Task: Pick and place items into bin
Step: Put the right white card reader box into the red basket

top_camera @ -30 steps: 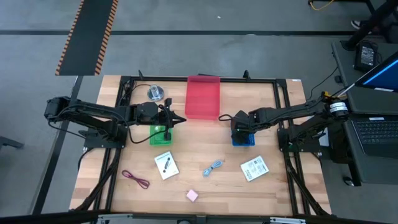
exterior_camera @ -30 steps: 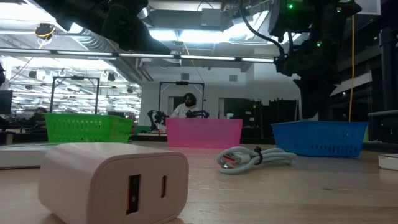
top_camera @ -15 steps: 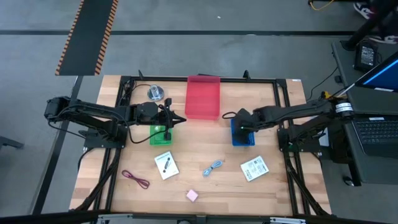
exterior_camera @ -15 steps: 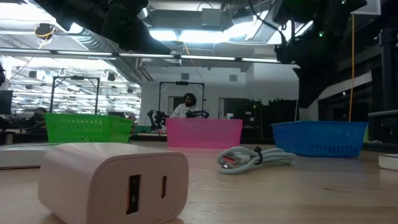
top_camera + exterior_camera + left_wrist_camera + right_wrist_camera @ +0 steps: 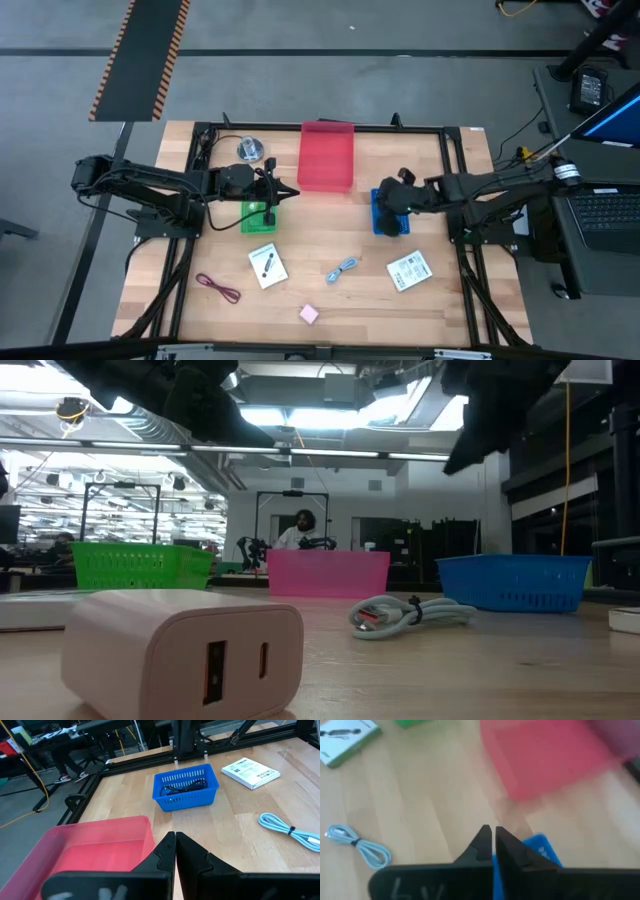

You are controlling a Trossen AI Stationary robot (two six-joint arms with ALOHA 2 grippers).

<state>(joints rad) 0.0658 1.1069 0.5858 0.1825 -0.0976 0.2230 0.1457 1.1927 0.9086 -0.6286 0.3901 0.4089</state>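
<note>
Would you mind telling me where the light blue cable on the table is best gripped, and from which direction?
Probably from straight above, at the band around the middle of the light blue cable. It lies flat on the bare table as a slim coiled bundle, cinched there by a dark tie, so the strands are tightest together. Fingers set across the bundle's narrow width should close on it.
</note>
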